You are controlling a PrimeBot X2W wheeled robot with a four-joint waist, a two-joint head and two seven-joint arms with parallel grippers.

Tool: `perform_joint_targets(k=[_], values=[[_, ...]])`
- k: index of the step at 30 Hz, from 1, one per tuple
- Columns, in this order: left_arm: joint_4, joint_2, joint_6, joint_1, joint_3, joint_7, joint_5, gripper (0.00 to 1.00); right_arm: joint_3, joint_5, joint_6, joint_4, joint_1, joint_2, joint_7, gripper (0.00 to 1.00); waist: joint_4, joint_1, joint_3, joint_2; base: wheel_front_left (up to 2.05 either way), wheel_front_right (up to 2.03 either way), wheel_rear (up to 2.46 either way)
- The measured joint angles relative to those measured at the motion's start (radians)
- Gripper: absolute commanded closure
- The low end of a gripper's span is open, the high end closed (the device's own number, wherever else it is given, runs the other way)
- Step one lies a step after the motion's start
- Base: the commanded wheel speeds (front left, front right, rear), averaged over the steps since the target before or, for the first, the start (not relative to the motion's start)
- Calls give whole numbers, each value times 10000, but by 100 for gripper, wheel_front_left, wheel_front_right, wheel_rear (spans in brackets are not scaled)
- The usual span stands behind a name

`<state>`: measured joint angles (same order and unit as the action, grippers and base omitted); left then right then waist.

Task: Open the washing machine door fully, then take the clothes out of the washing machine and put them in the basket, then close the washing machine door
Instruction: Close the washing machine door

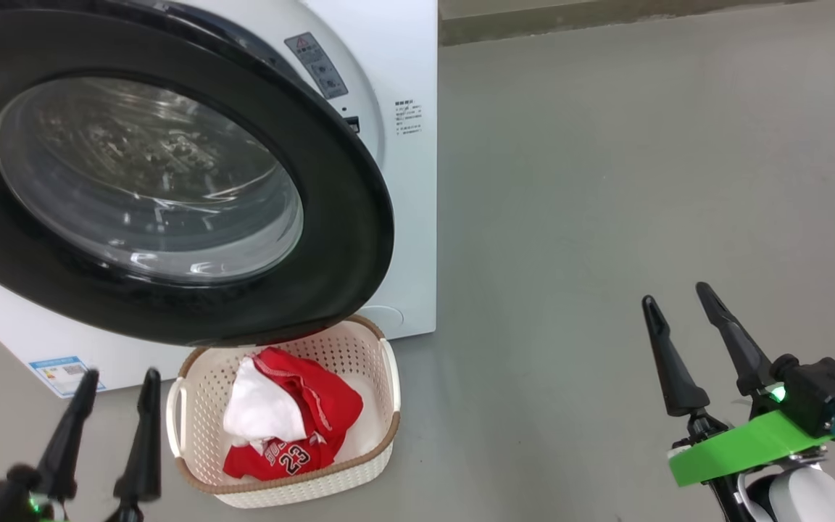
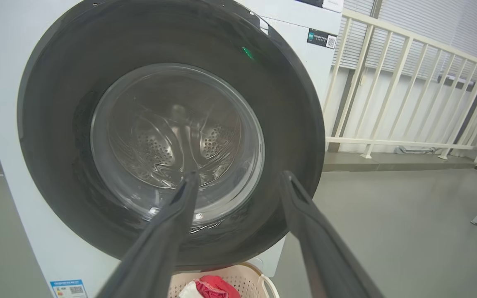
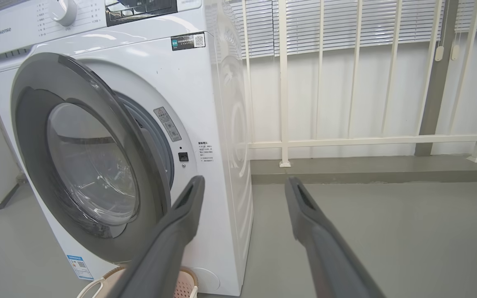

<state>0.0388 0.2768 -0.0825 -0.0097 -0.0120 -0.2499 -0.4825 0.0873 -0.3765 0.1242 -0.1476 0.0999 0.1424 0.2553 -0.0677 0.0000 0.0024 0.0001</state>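
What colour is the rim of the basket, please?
Brown, on a cream-white basket; clearest in the head view.

One washing machine [image 1: 414,217] is counted, with one door [image 1: 345,217]. One basket [image 1: 391,395] is noted at 6 o'clock of the door. Three cloth pieces are made out in it: one numbered jersey [image 1: 280,457], one other red garment [image 1: 320,402] (separation unsure), one white cloth [image 1: 262,409]. Two grippers are logged: left gripper [image 1: 120,375] at 8 o'clock, right gripper [image 1: 677,293] at 4 o'clock, two fingers [image 1: 671,362] each. One blue label [image 1: 55,373] is seen
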Motion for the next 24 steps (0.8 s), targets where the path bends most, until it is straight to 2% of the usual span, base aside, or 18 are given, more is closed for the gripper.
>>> perform_joint_targets(k=[2, 12, 24], values=[[25, -199, 121, 312, 182, 0, 366, 0, -84, 0, 0, 56, -112, -23, 0, 0, -19, 0, -55, 0, 0, 0, 0], [23, -1179, 12, 1256, 1041, 0, 1248, 0, -188, 17, 0, 155, -573, -169, 0, 0, -36, 0, -259, 0, 0, 0, 0], [359, -1607, -337, 1355, 1329, 2, 1768, 0, -230, 79, 0, 144, -722, -161, 0, 0, 115, 0, -307, 0, 0, 0, 0]])
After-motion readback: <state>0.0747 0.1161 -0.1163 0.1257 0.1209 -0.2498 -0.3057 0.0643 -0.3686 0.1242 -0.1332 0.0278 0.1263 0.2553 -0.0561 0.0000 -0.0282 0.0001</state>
